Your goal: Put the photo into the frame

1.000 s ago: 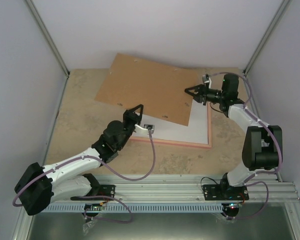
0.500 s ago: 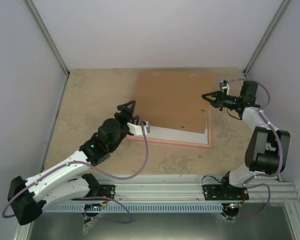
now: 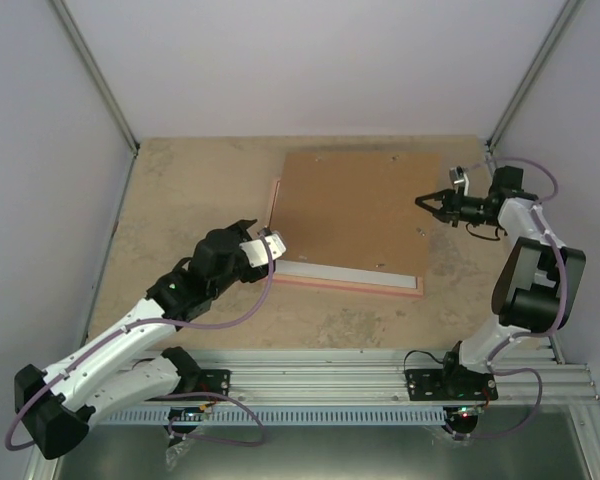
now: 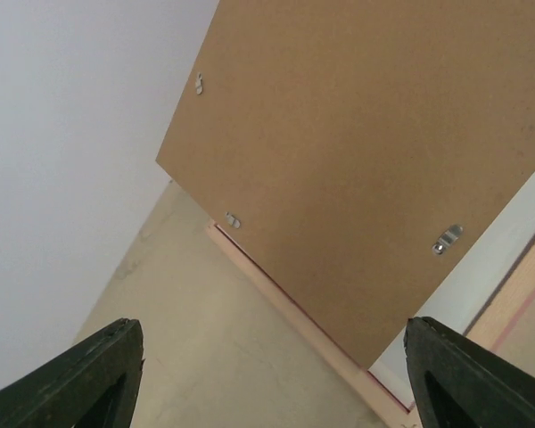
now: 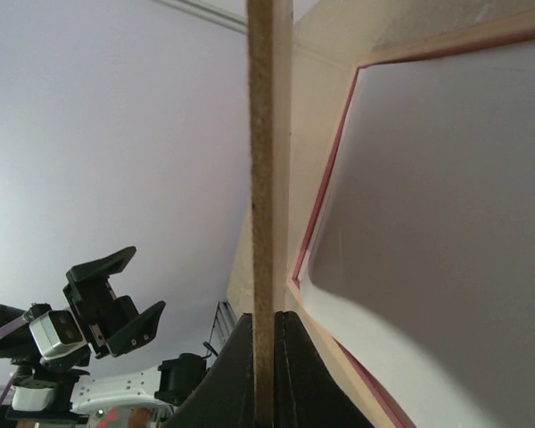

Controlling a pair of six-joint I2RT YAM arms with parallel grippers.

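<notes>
The pink frame (image 3: 348,284) lies flat on the table with the photo (image 3: 342,270) inside it, plain white back up. A brown board (image 3: 352,208) covers most of both. My right gripper (image 3: 426,203) is shut on the board's right edge. In the right wrist view the board (image 5: 269,160) stands edge-on between the fingers (image 5: 301,374), with the frame's rim (image 5: 325,187) and the white photo (image 5: 446,223) beside it. My left gripper (image 3: 255,232) is open at the frame's left end, and the left wrist view shows its fingers (image 4: 102,370) wide apart above bare table.
Small metal clips (image 4: 447,239) sit on the board's upper face. White walls and metal posts (image 3: 95,75) close in the table on three sides. The arms' mounting rail (image 3: 330,385) runs along the near edge.
The board has swung right and squared up over the frame, carried by the right gripper. My left gripper has opened and drawn back down and left, away from the board.
</notes>
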